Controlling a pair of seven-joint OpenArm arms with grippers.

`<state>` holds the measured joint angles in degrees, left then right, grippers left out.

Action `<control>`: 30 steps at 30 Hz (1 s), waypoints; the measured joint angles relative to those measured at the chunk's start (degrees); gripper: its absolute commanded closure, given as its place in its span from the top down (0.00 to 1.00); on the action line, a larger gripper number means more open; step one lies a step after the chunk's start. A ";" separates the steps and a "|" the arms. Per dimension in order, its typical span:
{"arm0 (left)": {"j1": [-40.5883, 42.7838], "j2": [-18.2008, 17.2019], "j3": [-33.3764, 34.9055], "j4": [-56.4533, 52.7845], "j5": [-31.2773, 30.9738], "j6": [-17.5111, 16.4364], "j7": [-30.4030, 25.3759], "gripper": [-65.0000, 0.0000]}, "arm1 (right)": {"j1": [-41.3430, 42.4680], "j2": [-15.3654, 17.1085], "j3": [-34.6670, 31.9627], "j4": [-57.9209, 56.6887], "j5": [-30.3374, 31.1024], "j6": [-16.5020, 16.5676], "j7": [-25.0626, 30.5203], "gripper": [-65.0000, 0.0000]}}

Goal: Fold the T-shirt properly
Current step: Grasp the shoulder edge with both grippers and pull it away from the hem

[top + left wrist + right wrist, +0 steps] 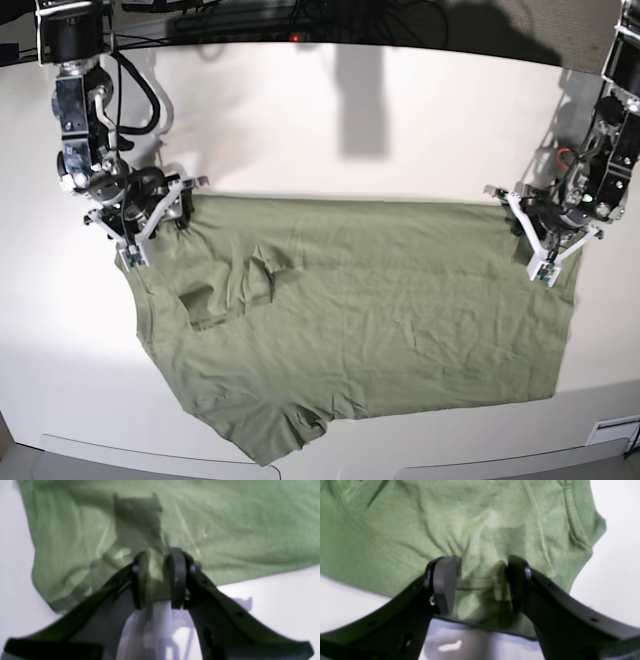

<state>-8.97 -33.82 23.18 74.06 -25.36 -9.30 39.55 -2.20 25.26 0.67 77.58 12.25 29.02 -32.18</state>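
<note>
The left gripper point(156, 580) straddles the hem edge of the T-shirt point(380, 300) at the far right corner, its jaws drawn in to a narrow gap with a ridge of green fabric between them; it looks like a pinch on the cloth, though the blur leaves the contact uncertain. The right gripper point(480, 582) sits at the far left corner, near the shoulder seam, jaws spread wider with a bunched fold of fabric between the pads point(445, 580); whether it is clamped I cannot tell. The T-shirt lies spread across the middle of the white table, its far edge a straight line between the two grippers and its near edge rumpled. I judge it light, thin and limp: it will sag, crease and slide easily, so the seamed corners and hem are the surest places to hold. No brand, label or writing can be read.
</note>
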 measured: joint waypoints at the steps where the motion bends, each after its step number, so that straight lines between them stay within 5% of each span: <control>1: 0.59 -0.22 0.00 0.13 0.00 0.04 -0.83 0.24 | -1.36 0.22 0.00 1.33 0.02 0.00 0.09 0.44; 18: 11.34 -1.38 -1.70 2.19 -1.73 1.84 -11.85 0.24 | -19.30 0.46 4.17 14.05 0.57 -1.46 -0.17 0.44; 22: 15.82 -1.20 -1.88 2.25 0.31 2.38 -22.29 0.24 | -22.64 0.46 6.95 14.80 1.46 -1.25 0.44 0.44; 25: 18.93 0.66 -3.39 2.25 1.31 3.56 -28.17 0.24 | -25.22 0.44 8.39 16.59 1.38 -1.27 -0.02 0.44; 30: 24.39 4.96 -10.51 4.79 1.07 2.38 -28.39 0.24 | -27.21 0.46 9.51 20.48 -0.35 -1.31 -3.37 0.44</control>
<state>15.42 -28.86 12.67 78.85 -24.29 -6.92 11.16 -29.41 25.71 10.17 98.06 11.90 27.70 -35.55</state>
